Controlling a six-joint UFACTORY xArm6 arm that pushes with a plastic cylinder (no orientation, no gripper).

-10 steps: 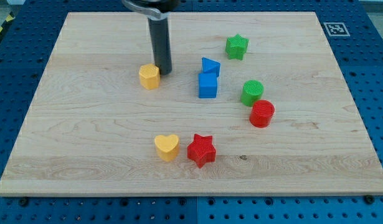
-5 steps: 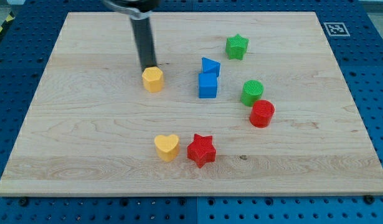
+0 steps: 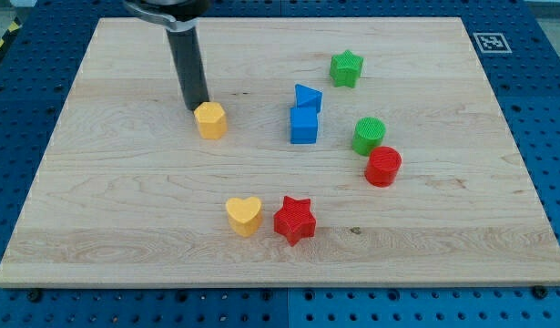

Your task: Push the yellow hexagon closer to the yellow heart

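A light wooden board (image 3: pixel 125 210) lies on a blue perforated table (image 3: pixel 15 109); a dark rod comes down from the view's top, and my tip (image 3: pixel 197 108) rests on the board touching the upper-left edge of the yellow hexagon (image 3: pixel 210 119); the rod holds nothing, being a plain pusher with no jaws; the yellow heart (image 3: pixel 244 215) sits well below the hexagon, toward the view's bottom, with a red star (image 3: pixel 294 220) just beside it on the right; a blue triangle (image 3: pixel 308 96) touches a blue cube (image 3: pixel 303 125) right of the hexagon; a green star (image 3: pixel 346 67) lies near the top; a green cylinder (image 3: pixel 369 135) sits just above a red cylinder (image 3: pixel 382 167) at the right.
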